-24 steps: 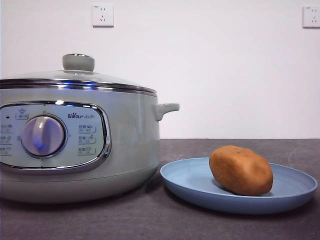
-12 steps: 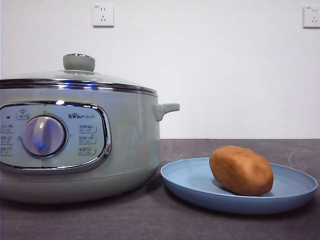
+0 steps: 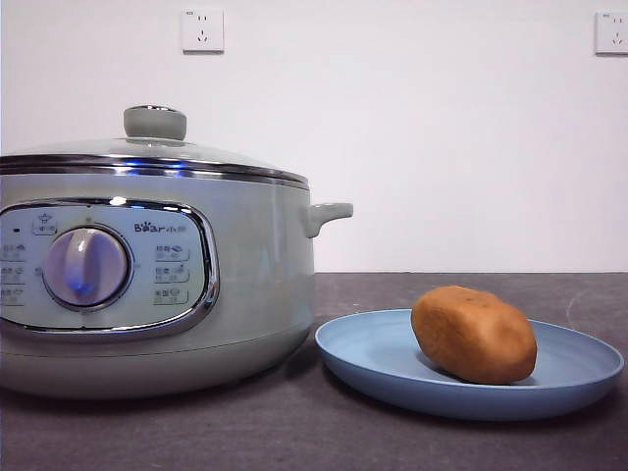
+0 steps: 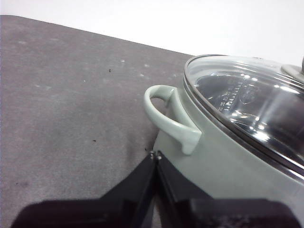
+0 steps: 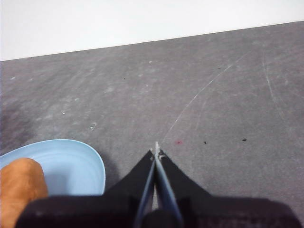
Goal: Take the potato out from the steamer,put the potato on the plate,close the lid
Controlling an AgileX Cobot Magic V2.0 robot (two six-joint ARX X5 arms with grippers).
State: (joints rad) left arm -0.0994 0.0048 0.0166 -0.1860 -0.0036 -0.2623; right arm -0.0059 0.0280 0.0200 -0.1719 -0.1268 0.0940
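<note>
The orange-brown potato (image 3: 474,334) lies on the light blue plate (image 3: 392,378) at the right of the front view. To its left stands the sage-green steamer (image 3: 147,285) with the glass lid (image 3: 147,149) seated on its rim. No arm shows in the front view. My left gripper (image 4: 155,155) is shut with nothing in it, beside the steamer's side handle (image 4: 171,118), where the lid (image 4: 251,102) also shows. My right gripper (image 5: 156,151) is shut and empty over bare table, next to the plate (image 5: 80,161) and potato (image 5: 19,187).
A dark grey tabletop (image 3: 392,285) runs to a white wall with two power sockets (image 3: 201,29). The steamer's handle (image 3: 327,214) juts toward the plate.
</note>
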